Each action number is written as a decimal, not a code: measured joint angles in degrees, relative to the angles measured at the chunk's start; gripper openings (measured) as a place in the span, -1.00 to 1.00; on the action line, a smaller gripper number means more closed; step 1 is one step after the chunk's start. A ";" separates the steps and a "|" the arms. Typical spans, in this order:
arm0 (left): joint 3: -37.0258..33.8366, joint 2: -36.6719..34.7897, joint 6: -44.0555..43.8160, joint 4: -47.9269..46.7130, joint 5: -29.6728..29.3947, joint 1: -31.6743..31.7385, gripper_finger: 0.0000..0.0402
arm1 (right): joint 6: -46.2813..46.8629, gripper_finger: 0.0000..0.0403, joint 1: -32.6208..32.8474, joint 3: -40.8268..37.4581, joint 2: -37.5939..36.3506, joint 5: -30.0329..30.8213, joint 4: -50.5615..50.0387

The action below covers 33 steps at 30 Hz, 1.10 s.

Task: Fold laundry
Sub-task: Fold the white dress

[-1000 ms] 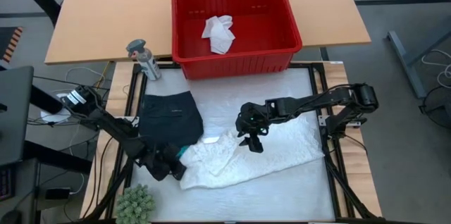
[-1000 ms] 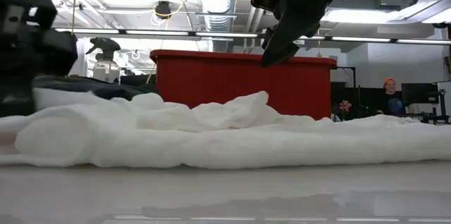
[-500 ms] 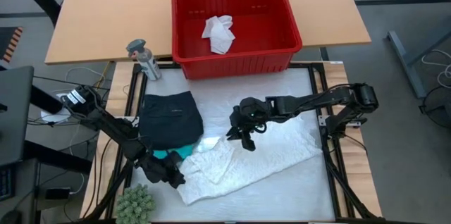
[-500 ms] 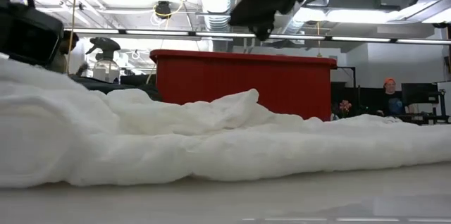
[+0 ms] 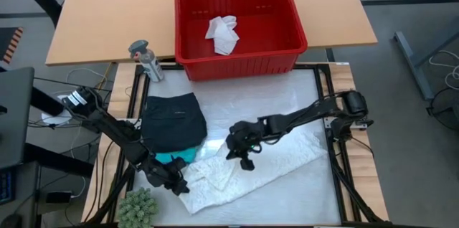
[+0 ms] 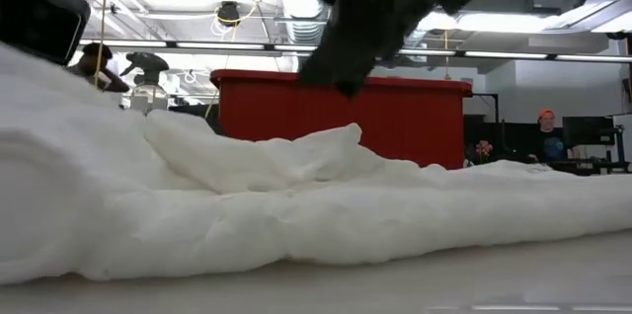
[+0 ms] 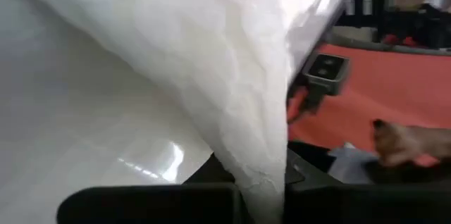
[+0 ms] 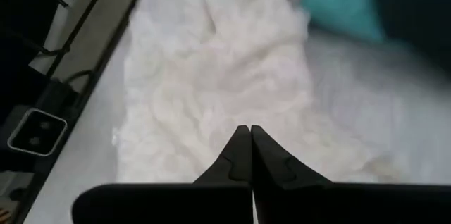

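The white garment lies spread across the near half of the table, running from its near-left part up toward the right edge, rumpled and partly doubled over on itself. In the low view it fills the foreground as a long crumpled ridge.

The left tool sits at the garment's near-left corner, just beside the small green plant. Its wrist view shows the white cloth drawn down into a narrow tail that disappears between its dark fingers, so it is closed on the white garment.

The right tool reaches in from the right and hangs over the middle of the garment. In its wrist view the two fingertips are pressed together above the cloth with nothing between them; whether they touch the fabric cannot be told.

The black garment lies flat on the left part of the table, beyond the left tool. A teal garment peeks out at its near edge, touching the white one.

The red basket stands at the far side of the table, with one white cloth lying inside it. A spray bottle stands just left of the basket.
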 joint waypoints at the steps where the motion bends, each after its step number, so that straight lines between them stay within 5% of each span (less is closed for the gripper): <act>1: 0.27 -0.50 0.09 0.01 0.01 0.00 -1.00 | 0.62 -0.92 0.12 -0.04 0.82 -0.02 0.00; 14: 2.12 -10.75 5.90 -0.16 -2.86 1.57 -1.00 | 8.74 -0.92 1.42 0.19 13.32 0.06 7.00; 22: 2.11 -19.40 3.64 -0.01 -7.91 6.15 -1.00 | 9.31 -0.92 2.57 4.34 14.19 2.69 7.01; 33: 2.09 -22.10 7.59 -0.09 -4.45 12.09 -1.00 | 8.66 -0.92 3.02 15.63 22.85 0.68 4.38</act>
